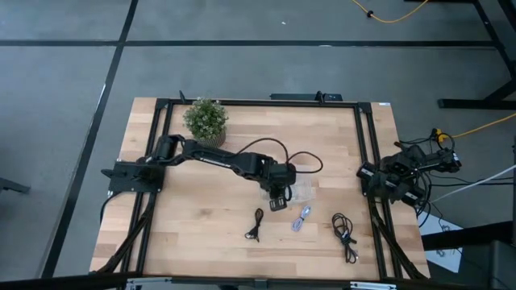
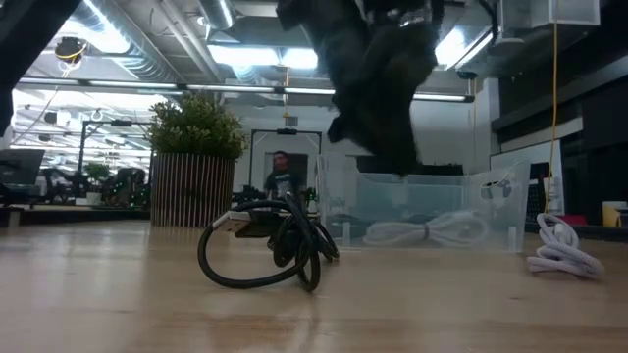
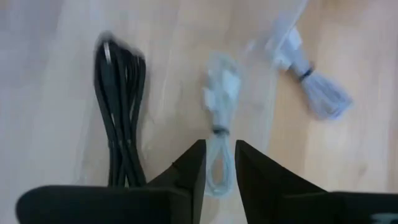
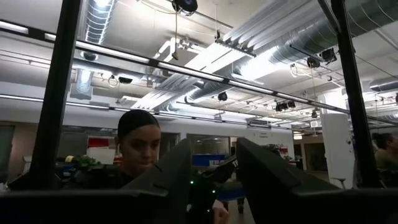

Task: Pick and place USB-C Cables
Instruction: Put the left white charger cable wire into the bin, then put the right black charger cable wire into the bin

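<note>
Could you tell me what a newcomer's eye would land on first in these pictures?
Probably the left arm stretched across the table, its left gripper hanging open above a silver-grey cable. Next, the potted plant at the far edge and the black coiled cable close to the low camera.

No legible txt, labels, brands or nos. in any view.

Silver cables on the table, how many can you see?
2. One silver cable lies on bare wood between two black cables; the second silver cable lies inside the clear box. Others may be hidden beneath the left arm.
</note>
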Controlling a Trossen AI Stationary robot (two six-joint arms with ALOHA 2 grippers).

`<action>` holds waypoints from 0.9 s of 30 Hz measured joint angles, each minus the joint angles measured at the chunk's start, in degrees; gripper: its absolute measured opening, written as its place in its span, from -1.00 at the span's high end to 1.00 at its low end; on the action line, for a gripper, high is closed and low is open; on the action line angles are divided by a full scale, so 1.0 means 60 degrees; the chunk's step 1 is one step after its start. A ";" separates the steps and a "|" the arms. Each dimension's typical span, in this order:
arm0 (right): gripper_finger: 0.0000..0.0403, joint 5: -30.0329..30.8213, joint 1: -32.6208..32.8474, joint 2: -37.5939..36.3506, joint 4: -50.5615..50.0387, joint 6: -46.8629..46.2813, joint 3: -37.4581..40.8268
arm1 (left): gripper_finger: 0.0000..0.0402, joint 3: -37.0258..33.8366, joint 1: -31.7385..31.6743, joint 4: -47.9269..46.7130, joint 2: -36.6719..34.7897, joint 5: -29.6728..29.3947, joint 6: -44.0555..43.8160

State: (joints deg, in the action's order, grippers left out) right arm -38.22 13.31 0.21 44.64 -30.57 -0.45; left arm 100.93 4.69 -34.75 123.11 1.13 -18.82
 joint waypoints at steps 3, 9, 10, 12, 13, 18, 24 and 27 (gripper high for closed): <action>0.34 0.0000 -0.0002 0.0000 -0.0056 -0.0051 0.0000 | 0.59 0.0024 -0.0014 -0.0085 -0.0237 -0.0354 0.0075; 0.34 0.0453 0.0001 0.0001 -0.0717 -0.0107 0.0004 | 0.60 0.0024 -0.0114 -0.1466 -0.0714 0.0091 -0.0062; 0.34 0.0702 0.0002 0.0008 -0.0824 -0.0110 0.0004 | 0.60 0.0024 -0.0109 -0.1996 -0.0891 0.0084 -0.0081; 0.34 0.1274 -0.0002 0.0011 -0.0984 -0.0180 0.0004 | 0.60 0.0024 -0.0047 -0.2794 -0.1055 0.0080 -0.0080; 0.34 0.1543 -0.0002 0.0011 -0.0995 -0.0346 0.0004 | 0.60 0.0024 -0.0007 -0.3136 -0.1107 0.0069 -0.0066; 0.34 0.1827 -0.0002 0.0079 -0.1325 -0.0939 -0.0316 | 0.60 0.0013 0.0279 -0.5332 -0.1358 0.0033 -0.0126; 0.34 0.1840 0.0011 0.0501 -0.1715 -0.1113 -0.1134 | 0.60 0.0013 0.0834 -0.6972 -0.1359 -0.0096 -0.1035; 0.34 0.1537 0.0012 0.1127 -0.1753 -0.1071 -0.1532 | 0.60 0.0010 0.1218 -0.7181 -0.1359 -0.0204 -0.1548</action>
State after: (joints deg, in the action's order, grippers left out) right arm -29.00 13.38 6.97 34.13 -37.00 -9.64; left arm 100.99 11.99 -77.84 114.96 -0.09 -28.11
